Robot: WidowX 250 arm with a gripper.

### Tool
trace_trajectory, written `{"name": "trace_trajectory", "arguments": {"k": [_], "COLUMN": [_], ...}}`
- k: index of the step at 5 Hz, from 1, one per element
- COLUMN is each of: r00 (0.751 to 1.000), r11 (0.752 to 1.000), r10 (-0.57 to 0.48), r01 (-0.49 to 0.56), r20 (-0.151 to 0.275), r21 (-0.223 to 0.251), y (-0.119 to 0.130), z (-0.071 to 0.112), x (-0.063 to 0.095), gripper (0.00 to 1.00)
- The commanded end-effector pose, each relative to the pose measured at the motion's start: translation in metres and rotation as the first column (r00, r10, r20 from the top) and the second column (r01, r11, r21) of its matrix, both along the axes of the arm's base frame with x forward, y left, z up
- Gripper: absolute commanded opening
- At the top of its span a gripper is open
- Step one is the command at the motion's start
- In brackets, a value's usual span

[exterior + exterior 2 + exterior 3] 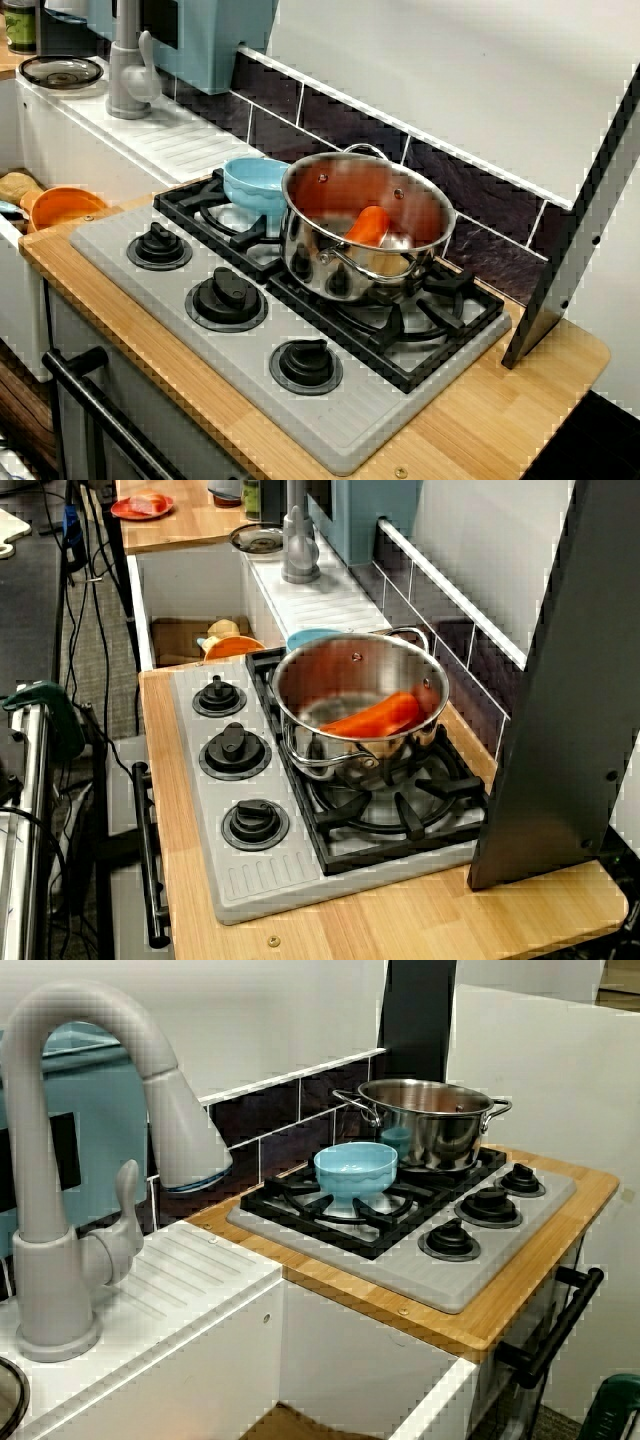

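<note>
As the pot (322, 255) stands on the stove's (330, 430) right grate beside the bowl (255, 185), its walls hold the carrot (368, 224) in. No claw shows, so its grip cannot be told.

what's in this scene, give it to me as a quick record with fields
setting: toy kitchen, grey stove set in a wooden counter
gripper: not in view
pot: steel pot, upright on the black grate, no lid
in pot: one orange piece
beside pot: blue bowl on the same grate; contact with the pot unclear
knobs: three knobs in a row along the stove front
rest: grey faucet; orange bowl down in the sink; dark panel standing by the stove
</note>
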State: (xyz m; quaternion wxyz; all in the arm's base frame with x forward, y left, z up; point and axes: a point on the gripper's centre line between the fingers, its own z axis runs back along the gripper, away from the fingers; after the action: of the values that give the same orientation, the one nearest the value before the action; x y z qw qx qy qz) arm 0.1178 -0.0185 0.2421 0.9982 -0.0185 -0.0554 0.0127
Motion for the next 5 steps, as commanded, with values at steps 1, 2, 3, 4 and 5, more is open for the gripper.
{"name": "trace_trajectory", "arguments": {"k": [1, 2, 3, 4, 5], "r00": [1.000, 0.998, 0.997, 0.997, 0.995], "r11": [1.000, 0.998, 0.997, 0.997, 0.996], "r10": [0.000, 0.061, 0.072, 0.073, 0.093], "r01": [0.000, -0.061, -0.072, -0.073, -0.093], "r20": [0.000, 0.006, 0.010, 0.010, -0.044], "r21": [0.000, 0.004, 0.024, 0.019, 0.019], "y": [0.000, 0.015, 0.024, 0.033, 0.045], "z": [0.000, -0.010, -0.019, -0.014, -0.006], "x": [0.000, -0.011, -0.023, -0.018, -0.002], "gripper": [0.00, 0.00, 0.00, 0.00, 1.00]}}
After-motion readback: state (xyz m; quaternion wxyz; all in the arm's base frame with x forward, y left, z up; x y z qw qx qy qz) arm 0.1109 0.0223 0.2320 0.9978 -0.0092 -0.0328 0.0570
